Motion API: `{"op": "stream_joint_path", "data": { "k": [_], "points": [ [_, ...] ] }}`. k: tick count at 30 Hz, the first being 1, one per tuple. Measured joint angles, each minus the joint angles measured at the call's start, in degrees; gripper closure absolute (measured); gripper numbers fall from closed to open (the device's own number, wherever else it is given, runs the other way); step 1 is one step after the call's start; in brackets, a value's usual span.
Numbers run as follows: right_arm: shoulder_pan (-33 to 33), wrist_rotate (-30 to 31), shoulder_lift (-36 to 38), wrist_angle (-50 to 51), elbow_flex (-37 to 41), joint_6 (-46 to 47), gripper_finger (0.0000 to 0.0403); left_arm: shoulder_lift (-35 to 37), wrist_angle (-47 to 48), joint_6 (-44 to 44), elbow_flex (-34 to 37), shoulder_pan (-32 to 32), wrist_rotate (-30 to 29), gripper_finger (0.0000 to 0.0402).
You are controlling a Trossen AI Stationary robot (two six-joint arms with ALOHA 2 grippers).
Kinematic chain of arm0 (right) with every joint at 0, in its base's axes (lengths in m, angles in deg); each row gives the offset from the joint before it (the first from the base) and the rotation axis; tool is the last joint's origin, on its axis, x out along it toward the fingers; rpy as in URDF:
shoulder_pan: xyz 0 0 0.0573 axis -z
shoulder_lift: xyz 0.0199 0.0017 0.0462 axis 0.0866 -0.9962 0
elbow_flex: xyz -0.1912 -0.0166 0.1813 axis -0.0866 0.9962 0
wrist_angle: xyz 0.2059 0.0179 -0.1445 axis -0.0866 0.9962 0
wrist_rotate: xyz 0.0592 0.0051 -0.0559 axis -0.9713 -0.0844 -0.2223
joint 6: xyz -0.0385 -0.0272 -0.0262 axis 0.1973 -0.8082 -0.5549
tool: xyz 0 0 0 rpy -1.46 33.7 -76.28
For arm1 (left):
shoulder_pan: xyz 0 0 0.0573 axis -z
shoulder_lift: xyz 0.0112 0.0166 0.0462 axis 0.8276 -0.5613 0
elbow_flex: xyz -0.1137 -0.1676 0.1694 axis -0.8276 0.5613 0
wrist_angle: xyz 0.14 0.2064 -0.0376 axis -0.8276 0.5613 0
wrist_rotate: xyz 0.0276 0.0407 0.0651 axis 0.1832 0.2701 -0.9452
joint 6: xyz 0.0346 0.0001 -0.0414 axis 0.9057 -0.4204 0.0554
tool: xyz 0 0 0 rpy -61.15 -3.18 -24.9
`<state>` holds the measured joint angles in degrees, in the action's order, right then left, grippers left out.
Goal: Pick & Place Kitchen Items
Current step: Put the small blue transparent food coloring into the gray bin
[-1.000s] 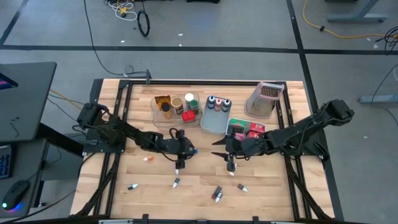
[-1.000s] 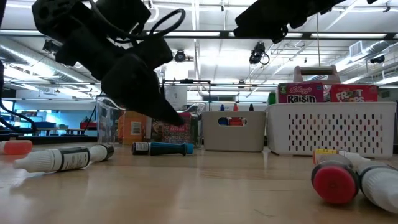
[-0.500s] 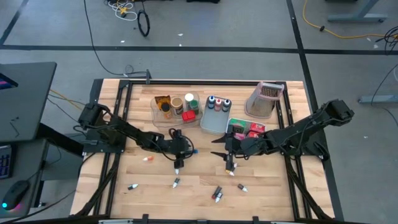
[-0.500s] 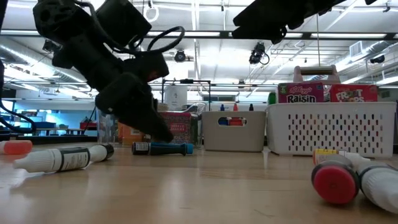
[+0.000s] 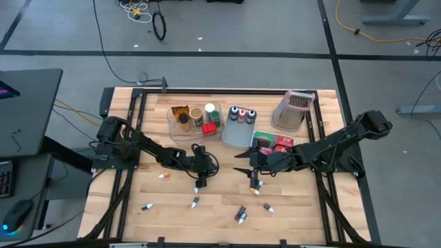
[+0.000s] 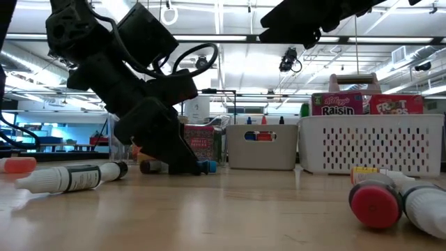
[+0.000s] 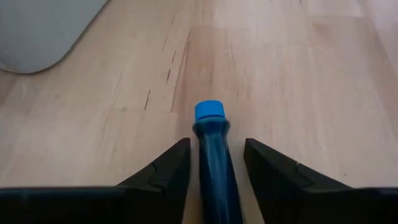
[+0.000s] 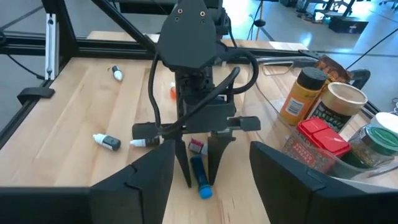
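Observation:
A dark little bottle with a blue cap (image 7: pixel 208 112) lies flat on the wooden table near its middle. My left gripper (image 5: pixel 205 169) is down at the table, open, with one finger on each side of the bottle (image 8: pixel 200 177). A narrow gap shows on each side, and the cap sticks out past the fingertips. In the low view the gripper (image 6: pixel 182 162) hides the bottle's middle, and only the bottle's ends (image 6: pixel 209 166) show. My right gripper (image 5: pixel 240 164) hangs open above the table right of centre, holding nothing.
Loose small bottles lie near the front edge (image 5: pixel 147 206) (image 5: pixel 195 202) (image 5: pixel 240 215) (image 5: pixel 267 207), and another lies under the right gripper (image 5: pixel 256 187). At the back stand a clear bin of jars (image 5: pixel 180 125), a grey bin (image 5: pixel 234 141), a white basket with boxes (image 5: pixel 265 135) and a tipped perforated bin (image 5: pixel 293 110).
My left gripper has come down from above the table to the tabletop. Its fingers now stand astride the blue-capped bottle. The bottle has stayed where it lay.

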<state>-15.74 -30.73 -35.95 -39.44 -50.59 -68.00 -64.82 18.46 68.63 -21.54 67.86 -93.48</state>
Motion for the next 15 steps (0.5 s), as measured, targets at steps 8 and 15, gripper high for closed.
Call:
{"op": "stream_joint_path", "data": {
  "k": [8, 15],
  "points": [
    [0.0, -0.02, 0.0, 0.31, 0.01, 0.0, 0.0183, -0.33, -3.58, 1.16, 0.18, 0.03, 0.22, 0.0321],
    [0.02, -0.02, 0.0, 0.31, 0.01, 0.0, 0.0183, -0.37, -8.65, 1.17, -0.28, -0.68, -1.6, 0.0345]
  ]
}}
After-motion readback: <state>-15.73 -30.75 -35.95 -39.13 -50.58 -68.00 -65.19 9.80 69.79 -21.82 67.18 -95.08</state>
